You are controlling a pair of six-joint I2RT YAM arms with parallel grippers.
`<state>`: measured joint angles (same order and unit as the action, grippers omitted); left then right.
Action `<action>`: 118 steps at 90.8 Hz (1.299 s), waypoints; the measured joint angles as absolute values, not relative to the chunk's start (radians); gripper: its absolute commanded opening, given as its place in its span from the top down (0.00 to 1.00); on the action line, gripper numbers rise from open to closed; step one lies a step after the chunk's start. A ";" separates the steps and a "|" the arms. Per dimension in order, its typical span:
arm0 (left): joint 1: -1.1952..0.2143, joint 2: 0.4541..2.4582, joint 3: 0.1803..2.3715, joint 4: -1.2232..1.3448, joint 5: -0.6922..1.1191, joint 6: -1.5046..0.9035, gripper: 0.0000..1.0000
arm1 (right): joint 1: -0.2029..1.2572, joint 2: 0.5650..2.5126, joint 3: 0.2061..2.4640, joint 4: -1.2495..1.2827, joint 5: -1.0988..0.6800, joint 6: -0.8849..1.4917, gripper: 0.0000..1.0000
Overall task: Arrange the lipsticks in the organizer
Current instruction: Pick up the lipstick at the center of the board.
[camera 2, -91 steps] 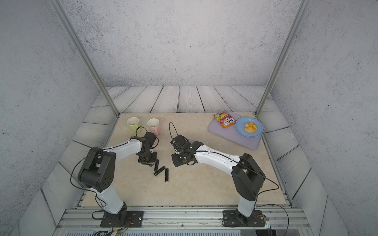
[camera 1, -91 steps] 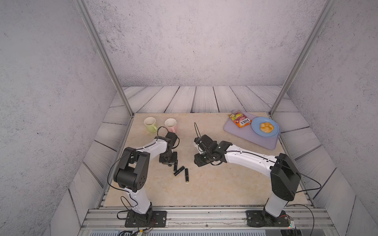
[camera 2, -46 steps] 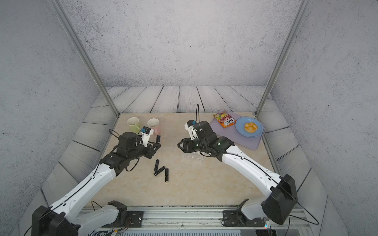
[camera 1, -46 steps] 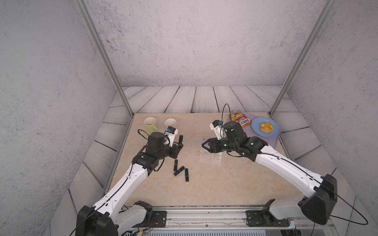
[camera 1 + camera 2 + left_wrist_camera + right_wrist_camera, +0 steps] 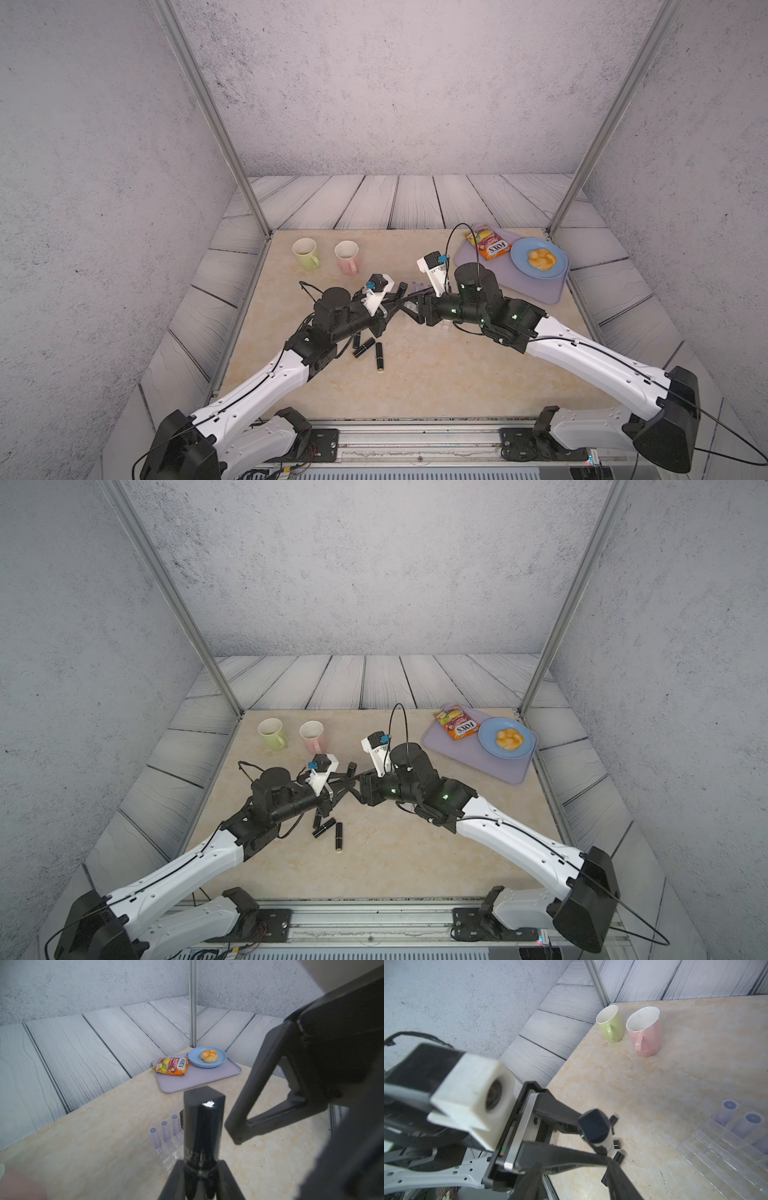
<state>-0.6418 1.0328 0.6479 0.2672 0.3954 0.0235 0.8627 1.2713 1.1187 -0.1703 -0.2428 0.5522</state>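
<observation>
My left gripper [image 5: 400,296] [image 5: 200,1167] is shut on a glossy black lipstick [image 5: 203,1136] [image 5: 402,287] [image 5: 353,766], held upright above the table. My right gripper [image 5: 405,308] [image 5: 351,788] faces it, jaws open, fingers [image 5: 618,1178] straddling the left gripper's tips just below the lipstick [image 5: 593,1128]. The clear organizer [image 5: 172,1153] [image 5: 726,1159] lies under the two grippers with three lilac lipsticks [image 5: 164,1132] [image 5: 749,1124] standing in one row. In both top views my right arm hides most of it. Three black lipsticks [image 5: 365,347] [image 5: 338,835] lie loose on the table near the left arm.
A green mug [image 5: 305,253] and a pink mug [image 5: 347,256] stand at the back left. At the back right a lilac tray [image 5: 519,286] carries a snack bag [image 5: 488,245] and a blue plate [image 5: 557,270] with a bun. Metal posts rise at both back corners.
Both arms rose from the table and swung toward each other; the grippers now meet above the organizer. The left one carries a black lipstick taken from the loose pile.
</observation>
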 measured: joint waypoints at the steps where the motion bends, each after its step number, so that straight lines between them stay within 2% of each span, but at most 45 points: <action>1: -0.645 1.033 0.648 0.269 0.395 0.024 0.99 | 0.863 1.272 1.118 -0.169 -0.236 0.553 0.53; 13: -0.664 1.033 0.648 0.286 0.385 0.027 1.00 | 0.863 1.274 1.108 -0.151 -0.179 0.556 0.59; 34: -0.673 1.037 0.648 0.297 0.366 0.026 1.00 | 0.866 1.275 1.101 -0.125 -0.124 0.557 0.61; 58: -0.685 1.064 0.648 0.296 0.354 0.027 1.00 | 0.867 1.299 1.101 -0.112 -0.119 0.565 0.67; 73: -0.688 1.067 0.648 0.296 0.351 0.027 0.97 | 0.867 1.300 1.101 -0.110 -0.109 0.563 0.77; 78: -0.688 1.067 0.648 0.296 0.347 0.026 0.91 | 0.867 1.300 1.101 -0.111 -0.100 0.566 0.82; 81: -0.688 1.067 0.649 0.296 0.345 0.026 0.81 | 0.867 1.300 1.100 -0.110 -0.098 0.567 0.84; 85: -0.688 1.068 0.651 0.295 0.342 0.025 0.63 | 0.867 1.300 1.099 -0.106 -0.095 0.565 0.86; 89: -0.689 1.068 0.654 0.294 0.334 0.020 0.38 | 0.868 1.300 1.095 -0.092 -0.092 0.556 0.88; 95: -0.691 1.068 0.661 0.289 0.313 0.006 0.20 | 0.867 1.293 1.064 -0.040 -0.075 0.527 0.90; 102: -0.692 1.060 0.661 0.271 0.271 -0.020 0.12 | 0.867 1.272 0.988 0.039 -0.047 0.466 0.93; 118: -0.678 0.982 0.658 0.203 0.188 -0.035 0.10 | 0.881 1.237 0.793 0.284 0.044 0.180 0.96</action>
